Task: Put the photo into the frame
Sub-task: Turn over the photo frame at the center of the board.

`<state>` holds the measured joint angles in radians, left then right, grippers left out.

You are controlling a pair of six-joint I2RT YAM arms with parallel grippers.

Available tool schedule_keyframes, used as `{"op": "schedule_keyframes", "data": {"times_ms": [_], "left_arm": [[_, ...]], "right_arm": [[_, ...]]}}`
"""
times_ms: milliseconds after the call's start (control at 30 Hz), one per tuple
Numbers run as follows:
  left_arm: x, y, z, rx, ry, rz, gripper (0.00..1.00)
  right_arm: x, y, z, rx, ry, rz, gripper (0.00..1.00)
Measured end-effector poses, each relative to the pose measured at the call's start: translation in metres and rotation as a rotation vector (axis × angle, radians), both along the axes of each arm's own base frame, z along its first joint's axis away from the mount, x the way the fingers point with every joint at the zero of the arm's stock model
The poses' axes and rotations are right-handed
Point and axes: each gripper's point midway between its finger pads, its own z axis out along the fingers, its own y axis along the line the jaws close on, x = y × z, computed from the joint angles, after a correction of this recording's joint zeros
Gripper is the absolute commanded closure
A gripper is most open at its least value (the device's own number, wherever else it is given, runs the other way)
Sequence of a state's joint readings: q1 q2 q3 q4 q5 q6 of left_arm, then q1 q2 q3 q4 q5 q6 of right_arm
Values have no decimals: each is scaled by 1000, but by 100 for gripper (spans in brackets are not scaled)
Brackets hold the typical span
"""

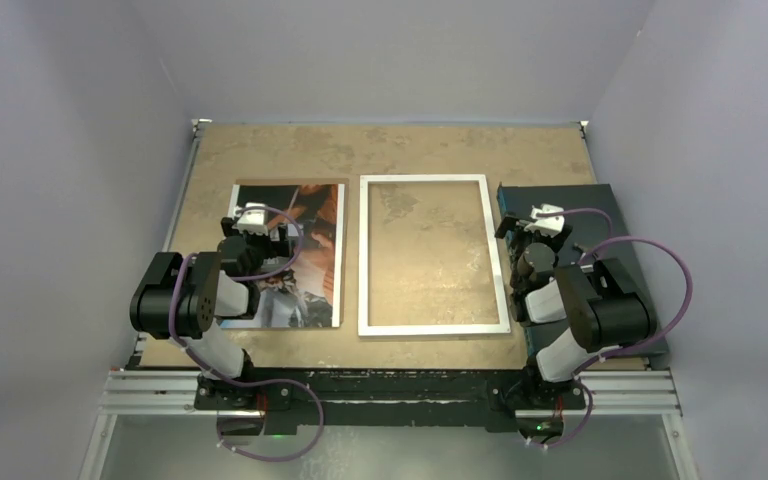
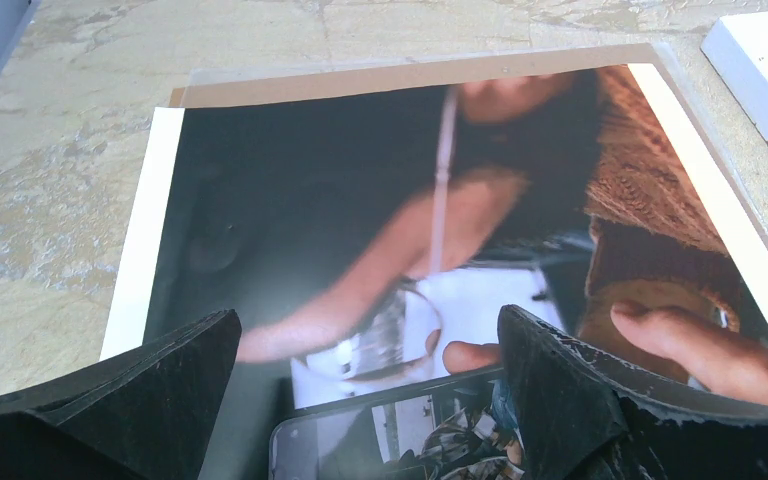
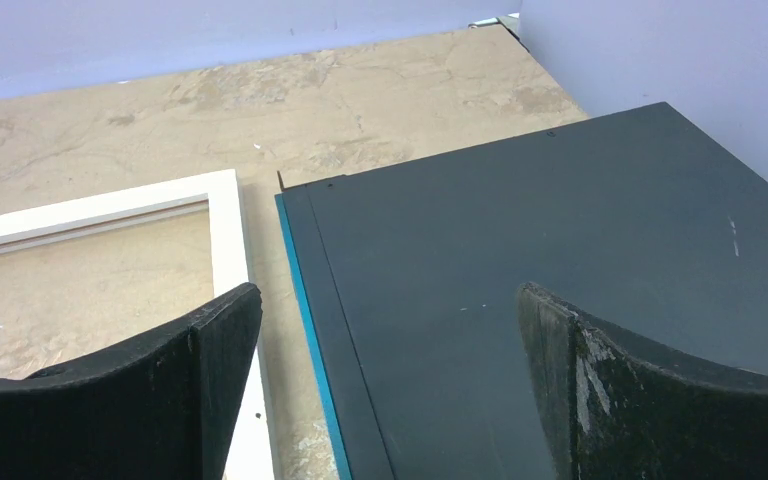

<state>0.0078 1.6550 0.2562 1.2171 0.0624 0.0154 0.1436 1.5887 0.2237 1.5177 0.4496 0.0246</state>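
Top view: the photo (image 1: 318,262) lies face up on the bench (image 1: 410,150), just left of the empty frame (image 1: 432,327). My left end effector (image 1: 253,215) hovers over it, and my right end effector (image 1: 545,215) hovers over a dark mat (image 1: 600,195).

Left wrist: the fingers are spread wide and hold nothing. A brown board (image 2: 410,78) peeks out past the print's far edge, so I should pinch the paper alone.

Right wrist: also spread and empty, with the frame's rail just beside the mat.

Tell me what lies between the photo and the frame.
Nothing stands there: just the edge of the brown board peeking out from under the photo, then a narrow strip of bare table before the frame. The top view shows it.
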Motion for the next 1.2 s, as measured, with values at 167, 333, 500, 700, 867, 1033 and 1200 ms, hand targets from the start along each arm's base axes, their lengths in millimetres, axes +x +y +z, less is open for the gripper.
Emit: {"op": "schedule_keyframes", "data": {"times_ms": [167,333,500,700,867,1033,1200], "left_arm": [[0,0,0,0,0,0,0],[0,0,0,0,0,0,0],[0,-1,0,-1,0,-4,0],[21,7,17,-25,62,11,3],[56,14,77,7,71,14,2],[50,15,101,12,147,7,2],[50,17,119,-19,256,-4,2]], "right_arm": [[0,0,0,0,0,0,1],[0,0,0,0,-1,0,1],[1,0,1,8,-6,-5,1],[-2,-2,2,-4,-4,-10,1],[4,-4,42,51,-48,-62,1],[54,7,110,215,-70,-78,1],[70,40,106,448,42,113,1]]}}
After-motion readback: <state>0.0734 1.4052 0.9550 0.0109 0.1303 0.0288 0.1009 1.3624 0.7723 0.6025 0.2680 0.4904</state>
